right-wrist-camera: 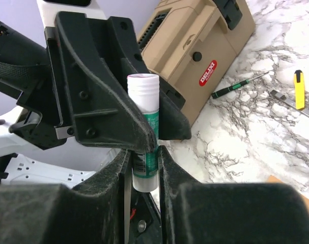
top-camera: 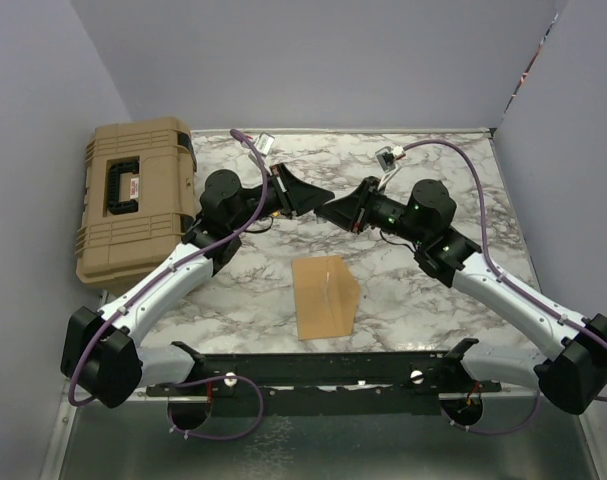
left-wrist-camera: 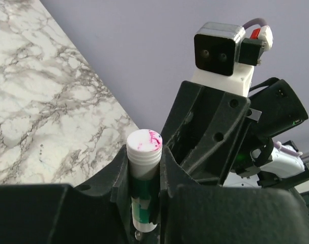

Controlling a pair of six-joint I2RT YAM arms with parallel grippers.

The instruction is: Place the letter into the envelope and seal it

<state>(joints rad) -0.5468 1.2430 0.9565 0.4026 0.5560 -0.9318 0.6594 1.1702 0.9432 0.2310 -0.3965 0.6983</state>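
At the far left, a tan tool case (top-camera: 138,195) sits on the edge of the marble table (top-camera: 423,300), handle up. The left arm reaches from its base toward the table's middle. The left gripper (top-camera: 321,194) is held above the surface, its fingers narrowed onto a glue stick (right-wrist-camera: 143,91). The stick is held level, with a white threaded top, pink smears on its end face and a green label.

The envelope (top-camera: 323,298) lies flat on the table below the two grippers, nearer the arm bases and touched by neither gripper. Its right edge comes to a blunt point. The letter cannot be told apart from it in these views.

The right gripper (top-camera: 333,211) meets the left one tip to tip, and its fingers close on the same stick.

In the right wrist view, a green-handled screwdriver (right-wrist-camera: 241,84) and a yellow utility knife (right-wrist-camera: 298,89) lie on the marble beside the case.
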